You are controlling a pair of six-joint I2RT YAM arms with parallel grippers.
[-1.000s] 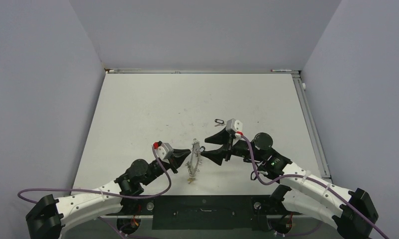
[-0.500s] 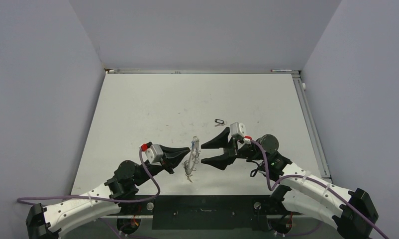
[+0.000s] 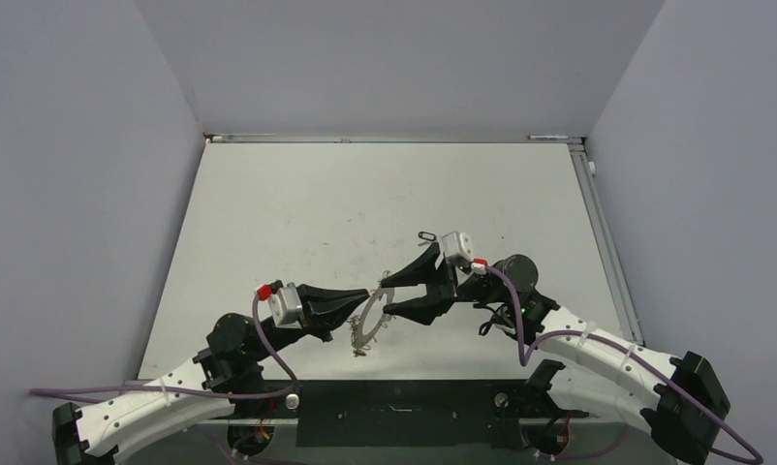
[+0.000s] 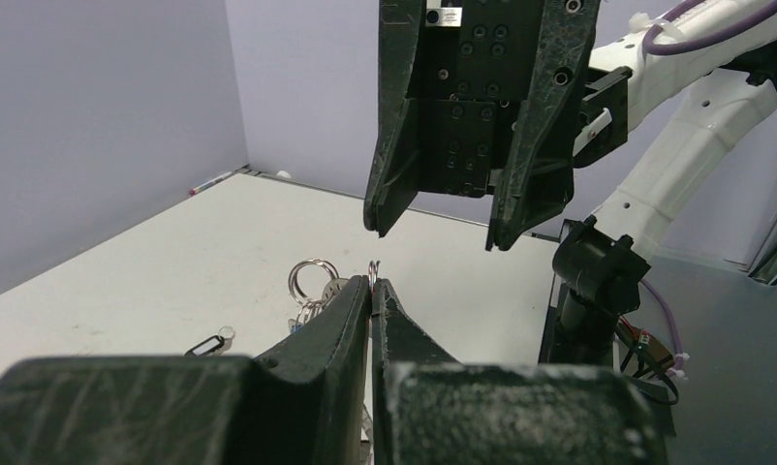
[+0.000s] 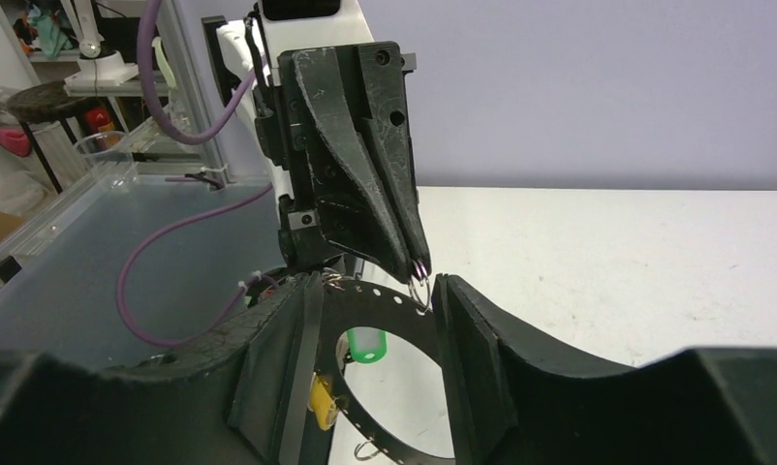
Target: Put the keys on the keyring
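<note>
Now the left gripper (image 3: 367,296), pinching a small wire ring on the keyring's (image 5: 389,300) rim at lower centre, has tipped it from edge-on to oval; the right gripper (image 3: 386,296), spread, has closed in astride the rim, keys (image 5: 365,345) dangling beneath.

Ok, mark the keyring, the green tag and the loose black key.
keyring (image 5: 387,294), right wrist view, perforated top rim.
green tag (image 5: 365,345), right wrist view, its middle.
loose black key (image 4: 204,344), left wrist view, its tag.
</note>
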